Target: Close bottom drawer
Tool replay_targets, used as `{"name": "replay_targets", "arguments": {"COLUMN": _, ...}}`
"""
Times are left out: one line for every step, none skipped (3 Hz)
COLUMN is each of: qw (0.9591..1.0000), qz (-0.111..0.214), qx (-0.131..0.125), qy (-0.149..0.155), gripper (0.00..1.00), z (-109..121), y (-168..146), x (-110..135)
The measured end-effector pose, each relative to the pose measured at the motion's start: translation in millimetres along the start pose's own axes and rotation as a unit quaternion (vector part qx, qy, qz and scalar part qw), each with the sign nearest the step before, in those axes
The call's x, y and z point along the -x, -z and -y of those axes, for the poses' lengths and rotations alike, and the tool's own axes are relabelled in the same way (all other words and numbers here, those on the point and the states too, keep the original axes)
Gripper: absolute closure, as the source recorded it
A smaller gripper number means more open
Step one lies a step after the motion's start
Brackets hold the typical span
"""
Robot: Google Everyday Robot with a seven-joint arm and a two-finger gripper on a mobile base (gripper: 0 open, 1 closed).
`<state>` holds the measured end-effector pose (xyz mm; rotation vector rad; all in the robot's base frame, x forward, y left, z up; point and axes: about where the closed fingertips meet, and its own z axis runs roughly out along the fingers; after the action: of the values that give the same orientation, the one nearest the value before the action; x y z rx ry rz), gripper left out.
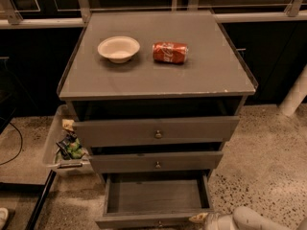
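The bottom drawer (158,198) of the grey cabinet is pulled out, and its empty inside shows. Its narrow front panel (148,220) lies at the lower edge of the camera view, with a small brass knob (159,223) barely showing. My gripper (200,219) is at the drawer's front right corner, at the bottom of the view, with the white arm (254,219) trailing off to the right. The top drawer (156,131) and the middle drawer (156,162) above it stand slightly out from the cabinet.
A white bowl (118,48) and a red soda can (170,52) lying on its side rest on the cabinet top (158,75). A clear bin (64,145) with clutter stands left of the cabinet. A white post (293,97) stands at the right. The floor is speckled.
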<state>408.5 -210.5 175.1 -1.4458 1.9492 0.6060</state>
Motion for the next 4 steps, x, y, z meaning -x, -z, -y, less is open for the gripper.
{"name": "replay_targets", "arguments": {"qw": 0.9999, "qz": 0.012, "qx": -0.001, "qy": -0.004, "gripper": 0.0, "z": 5, "y": -5, "x": -1}}
{"name": "replay_targets", "arguments": {"qw": 0.9999, "qz": 0.012, "qx": -0.001, "qy": -0.004, "gripper": 0.18, "z": 3, "y": -5, "x": -1}}
{"name": "replay_targets", "arguments": {"qw": 0.9998, "qz": 0.003, "qx": -0.016, "qy": 0.012, "gripper": 0.42, "z": 23, "y": -20, "x": 0}}
{"name": "replay_targets", "arguments": {"qw": 0.9987, "qz": -0.012, "qx": -0.028, "qy": 0.041, "gripper": 0.65, "z": 58, "y": -35, "x": 6}}
